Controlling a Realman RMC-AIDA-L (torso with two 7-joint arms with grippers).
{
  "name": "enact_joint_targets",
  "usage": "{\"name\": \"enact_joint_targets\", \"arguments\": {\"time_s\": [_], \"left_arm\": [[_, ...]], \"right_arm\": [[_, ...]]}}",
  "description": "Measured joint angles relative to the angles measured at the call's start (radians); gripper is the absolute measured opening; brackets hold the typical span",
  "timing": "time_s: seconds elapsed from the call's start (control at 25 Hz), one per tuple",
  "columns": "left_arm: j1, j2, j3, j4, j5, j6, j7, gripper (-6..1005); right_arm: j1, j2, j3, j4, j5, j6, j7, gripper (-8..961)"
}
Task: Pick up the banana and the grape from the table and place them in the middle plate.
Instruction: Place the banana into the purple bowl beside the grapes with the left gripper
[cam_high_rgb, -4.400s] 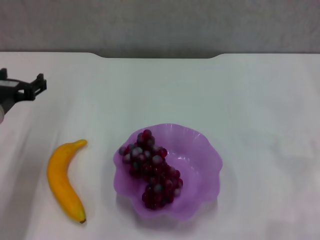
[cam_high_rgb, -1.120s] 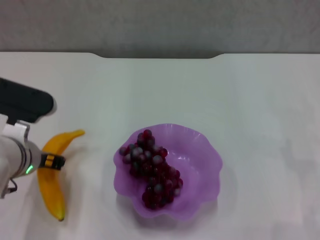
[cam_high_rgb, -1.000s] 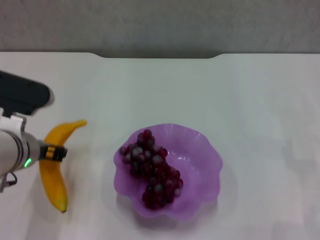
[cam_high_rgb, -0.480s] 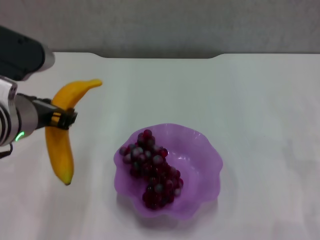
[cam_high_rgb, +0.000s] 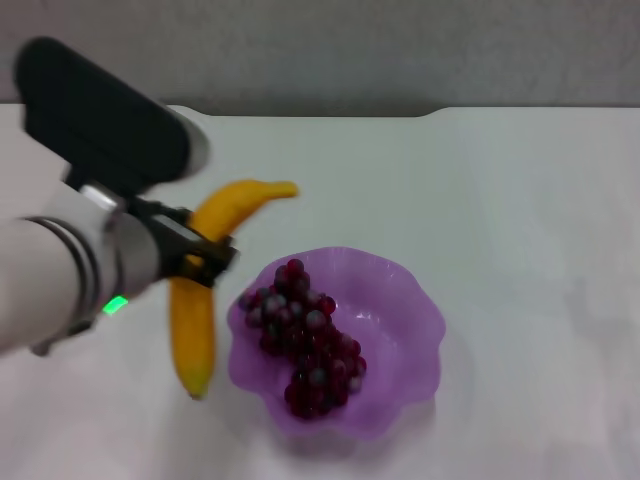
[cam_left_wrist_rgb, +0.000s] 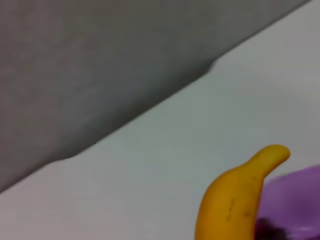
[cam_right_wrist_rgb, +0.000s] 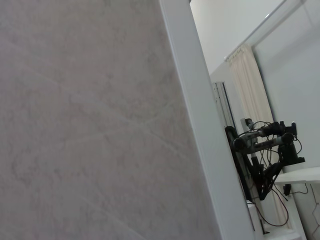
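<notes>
A: Where's the banana (cam_high_rgb: 205, 290) sitting rn?

B: It's hanging in the air, off the table (cam_high_rgb: 520, 200). Left gripper (cam_high_rgb: 200, 255) is clamping it approx at mid-length, fingers closed on it. Stem end is pointing up and toward the far edge, dark tip is hanging down just beside the left rim of the middle plate (cam_high_rgb: 400, 290).

A: Over the plate or beside it?

B: Beside, from the head cam. Lower half is running along the plate's left edge, w/ the tip well above the tabletop. Can't tell if it's touching the rim.

A: Grapes?

B: The grape bunch (cam_high_rgb: 305, 340) is lying inside the plate, stretching from the far-left part of the bowl toward the near middle.

A: Left wrist cam showing anything?

B: Banana's upper end (cam_left_wrist_rgb: 240, 195) is filling the corner, w/ a bit of purple plate (cam_left_wrist_rgb: 295, 200) right behind it and white table (cam_left_wrist_rgb: 150, 170) beyond, incl. the notched far edge.

A: Right arm?

B: Not appearing in the head view. Its wrist cam is facing a grey wall (cam_right_wrist_rgb: 85, 125) and a white frame (cam_right_wrist_rgb: 200, 125), w/ some equipment (cam_right_wrist_rgb: 265, 155) far off.
</notes>
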Motion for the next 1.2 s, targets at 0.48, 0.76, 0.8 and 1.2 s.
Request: {"name": "enact_joint_targets", "arguments": {"time_s": [0.48, 0.76, 0.8, 1.2], "left_arm": [[-0.106, -0.003, 0.151, 0.034, -0.074, -0.1, -0.001, 501], [-0.154, -0.027, 0.162, 0.113, -0.065, -0.13, -0.002, 500], [-0.16, -0.034, 0.162, 0.124, -0.062, -0.136, -0.002, 500], [-0.215, -0.079, 0.169, 0.273, -0.064, -0.228, -0.003, 498]], "right_arm": [[0.008, 0.001, 0.0, 0.002, 0.0, 0.0, 0.0, 878], [0.018, 0.001, 0.0, 0.013, -0.001, 0.0, 0.0, 878], [0.018, 0.001, 0.0, 0.013, 0.0, 0.0, 0.0, 878], [0.024, 0.001, 0.0, 0.015, -0.002, 0.0, 0.0, 878]]}}
